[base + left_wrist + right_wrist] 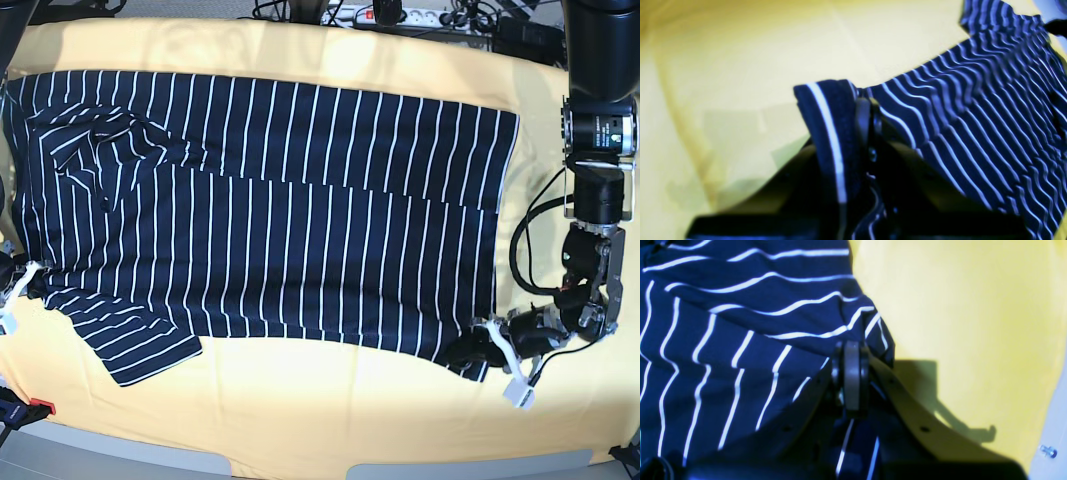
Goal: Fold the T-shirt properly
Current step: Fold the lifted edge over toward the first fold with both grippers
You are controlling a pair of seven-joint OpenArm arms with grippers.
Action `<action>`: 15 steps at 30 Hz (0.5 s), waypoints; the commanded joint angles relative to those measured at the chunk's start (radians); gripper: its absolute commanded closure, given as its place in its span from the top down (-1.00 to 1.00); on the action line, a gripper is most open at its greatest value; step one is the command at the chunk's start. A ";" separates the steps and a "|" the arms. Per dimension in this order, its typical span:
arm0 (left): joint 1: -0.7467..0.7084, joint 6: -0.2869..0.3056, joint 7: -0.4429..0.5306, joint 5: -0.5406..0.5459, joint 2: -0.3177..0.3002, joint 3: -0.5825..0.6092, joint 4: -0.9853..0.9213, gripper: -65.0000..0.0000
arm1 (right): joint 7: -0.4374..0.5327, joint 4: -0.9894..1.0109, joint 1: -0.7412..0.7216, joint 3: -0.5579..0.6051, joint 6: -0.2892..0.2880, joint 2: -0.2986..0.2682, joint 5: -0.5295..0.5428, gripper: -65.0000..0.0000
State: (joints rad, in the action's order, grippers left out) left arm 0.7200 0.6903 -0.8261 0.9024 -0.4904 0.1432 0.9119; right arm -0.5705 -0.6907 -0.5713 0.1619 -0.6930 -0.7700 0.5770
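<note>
The T-shirt (260, 210) is stretched out over the yellow cloth (330, 410) that covers the surface, with one edge held up by both grippers, filling most of the base view from the left edge to near the right arm's side of the frame. One sleeve (140, 340) is seen sticking out at the lower left, and a bunched fold (100, 145) is seen near the upper left.

The left gripper (867, 110) is found at the shirt's lower right corner in the base view. In the left wrist view its jaws are pressed together on a corner of striped fabric, with a hem flap (826, 133) folded up beside them and the rest of the shirt stretching away to the right.

The right gripper (851, 373) is placed at the shirt's left edge in the base view, just above the sleeve. In the right wrist view its jaws are closed tight on the fabric edge, with the cloth gathered into wrinkles around the pinch. The gripper's shadow is cast on the yellow cloth to the right.
</note>
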 commanded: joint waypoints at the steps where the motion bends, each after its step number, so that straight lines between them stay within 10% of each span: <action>1: 0.035 0.008 -0.002 0.039 -0.020 -0.007 0.037 -1.00 | 0.002 -0.016 -0.030 -0.006 -0.005 -0.033 0.012 -1.00; 15: -0.143 0.008 -0.064 0.159 -0.132 -0.007 0.292 -1.00 | -0.133 -0.059 -0.006 -0.006 -0.005 -0.094 0.177 -1.00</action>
State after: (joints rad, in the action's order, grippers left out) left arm 0.5446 0.6910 -0.9138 1.0363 -0.6064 0.1455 1.1870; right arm -0.7197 -0.7364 -0.5491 0.1627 -0.6930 -0.8318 0.7422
